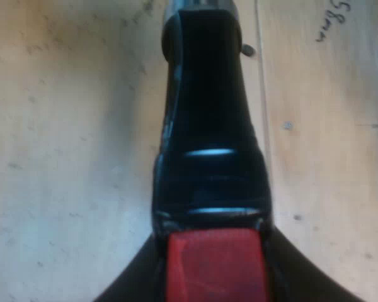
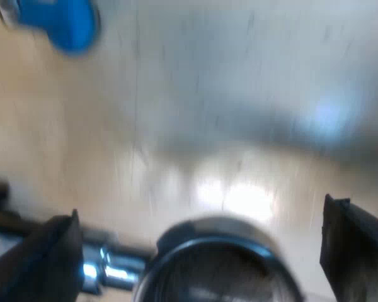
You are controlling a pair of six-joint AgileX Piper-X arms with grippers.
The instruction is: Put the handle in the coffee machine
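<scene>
My left gripper (image 1: pixel 215 264) pinched the red end (image 1: pixel 217 267) of the holder (image 1: pixel 208 126) over the table (image 1: pixel 63 157), my right gripper (image 2: pixel 201 211) spread either side of its metal cup (image 2: pixel 220 264); heavy, stiff and slick, I judged, so that handle end suited.

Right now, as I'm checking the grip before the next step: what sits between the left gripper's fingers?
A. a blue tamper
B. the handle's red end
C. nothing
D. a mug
B: the left gripper sits tight against both sides of the handle at its red end.
</scene>
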